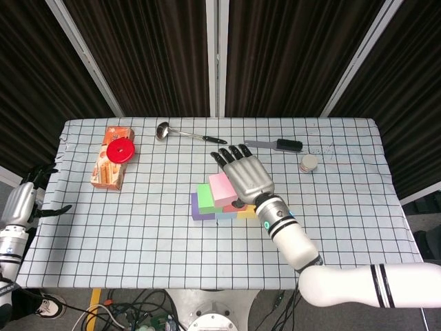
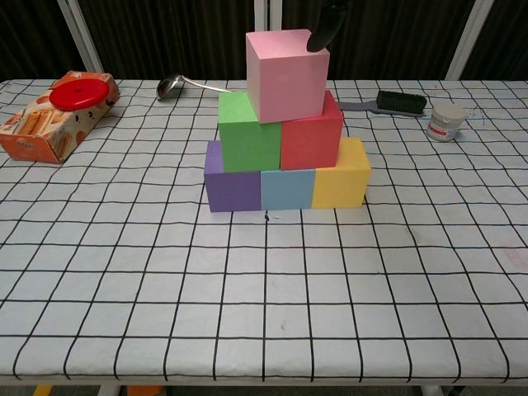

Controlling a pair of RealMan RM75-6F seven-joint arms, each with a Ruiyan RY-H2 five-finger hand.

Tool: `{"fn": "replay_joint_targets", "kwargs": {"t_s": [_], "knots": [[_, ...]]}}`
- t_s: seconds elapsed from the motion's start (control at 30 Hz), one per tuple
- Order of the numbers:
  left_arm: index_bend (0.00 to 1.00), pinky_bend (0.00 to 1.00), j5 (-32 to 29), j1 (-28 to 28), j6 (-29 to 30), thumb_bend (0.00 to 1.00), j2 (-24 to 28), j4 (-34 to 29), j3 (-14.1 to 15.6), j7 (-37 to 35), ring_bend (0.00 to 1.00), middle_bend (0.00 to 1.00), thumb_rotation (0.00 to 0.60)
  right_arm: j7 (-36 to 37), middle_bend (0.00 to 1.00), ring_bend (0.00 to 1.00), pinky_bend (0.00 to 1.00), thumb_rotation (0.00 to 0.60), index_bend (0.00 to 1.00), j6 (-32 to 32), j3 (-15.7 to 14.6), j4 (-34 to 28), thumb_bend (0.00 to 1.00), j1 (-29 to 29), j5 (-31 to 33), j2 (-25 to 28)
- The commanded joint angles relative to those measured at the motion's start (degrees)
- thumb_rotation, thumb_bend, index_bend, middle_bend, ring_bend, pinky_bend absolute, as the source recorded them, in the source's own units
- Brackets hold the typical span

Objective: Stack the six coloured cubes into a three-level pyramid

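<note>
A white table with a black grid cloth (image 2: 264, 297) fills the frame. The pink foam cube (image 2: 285, 73) sits on top of the block pyramid at centre. The right hand (image 1: 248, 176), fingers spread and holding nothing, should lift away slowly, to the right, without bumping it.

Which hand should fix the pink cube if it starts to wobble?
Probably the right hand: it hovers open right beside the pink cube topping the pyramid. The left hand sits off the table's far left edge.
</note>
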Motion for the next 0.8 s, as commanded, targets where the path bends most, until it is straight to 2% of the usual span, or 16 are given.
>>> {"fn": "replay_joint_targets", "kwargs": {"t_s": [0.03, 0.13, 0.3, 0.63, 0.8], "knots": [[0.12, 0.11, 0.46, -0.1, 0.82, 0.0, -0.18, -0.13, -0.08, 1.12, 0.03, 0.18, 0.6, 18.18, 0.04, 0.0, 0.0, 0.6, 0.0, -17.66, -1.55, 8.02, 0.04, -9.95, -16.6, 2.44], [0.12, 0.11, 1.43, -0.05, 2.1, 0.0, -0.32, -0.19, 0.01, 2.11, 0.03, 0.18, 0.6, 25.12, 0.04, 0.0, 0.0, 0.6, 0.0, -23.83, -1.16, 11.84, 0.04, -12.18, -22.9, 2.69], [0.12, 0.11, 2.36, 0.06, 3.41, 0.0, -0.6, -0.02, 0.33, 3.81, 0.03, 0.18, 0.6, 33.05, 0.06, 0.0, 0.0, 0.6, 0.0, -28.01, -1.09, 15.15, 0.03, -14.24, -31.58, 3.09], [0.12, 0.11, 3.25, -0.36, 4.59, 0.0, -1.89, 0.47, 0.65, 7.12, 0.03, 0.18, 0.6, 43.85, 0.16, 0.0, 0.0, 0.6, 0.0, -29.96, -2.73, 19.19, 0.04, -14.13, -40.28, 2.13], [0.12, 0.11, 3.39, -0.29, 4.87, 0.0, -1.88, 0.31, 0.85, 7.62, 0.03, 0.18, 0.6, 47.82, 0.17, 0.0, 0.0, 0.6, 0.0, -30.13, -3.25, 20.09, 0.05, -13.27, -43.73, 1.74]]}}
